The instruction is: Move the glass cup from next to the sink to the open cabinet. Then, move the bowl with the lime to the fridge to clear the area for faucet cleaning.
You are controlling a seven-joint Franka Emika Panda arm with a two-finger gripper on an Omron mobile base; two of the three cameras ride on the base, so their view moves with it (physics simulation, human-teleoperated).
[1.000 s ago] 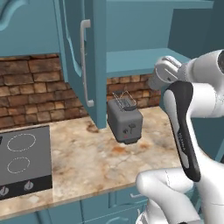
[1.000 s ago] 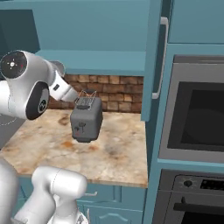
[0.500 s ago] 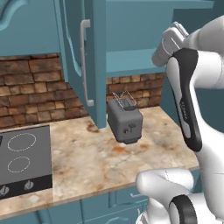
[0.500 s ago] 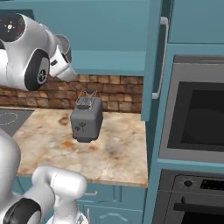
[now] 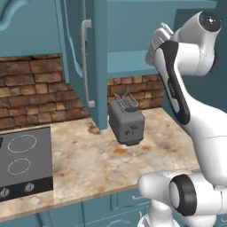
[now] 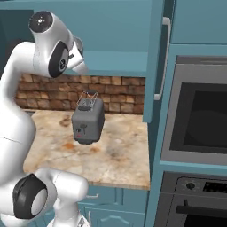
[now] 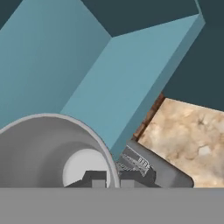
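My gripper (image 7: 113, 179) is shut on the rim of the glass cup (image 7: 43, 148), a grey tumbler that I look into from above. One fingertip (image 7: 94, 178) sits inside the rim, the other outside. The hand (image 5: 160, 35) is raised to the height of the open cabinet's lower shelf (image 5: 128, 62), in front of its opening. From the right side the hand (image 6: 79, 46) sits in front of the same shelf (image 6: 115, 62). The teal shelf (image 7: 131, 74) lies beyond the cup.
A grey toaster (image 5: 127, 122) stands on the stone counter (image 5: 88, 164) below the cabinet, also seen as the toaster (image 6: 88, 119). The open cabinet door (image 5: 88, 66) juts toward me. A stove top (image 5: 22, 159) lies left. A wall oven (image 6: 199, 119) stands right.
The arm has lifted upward with the glass cup, from counter-backsplash height to the level of the cabinet shelf. The toaster has not moved.
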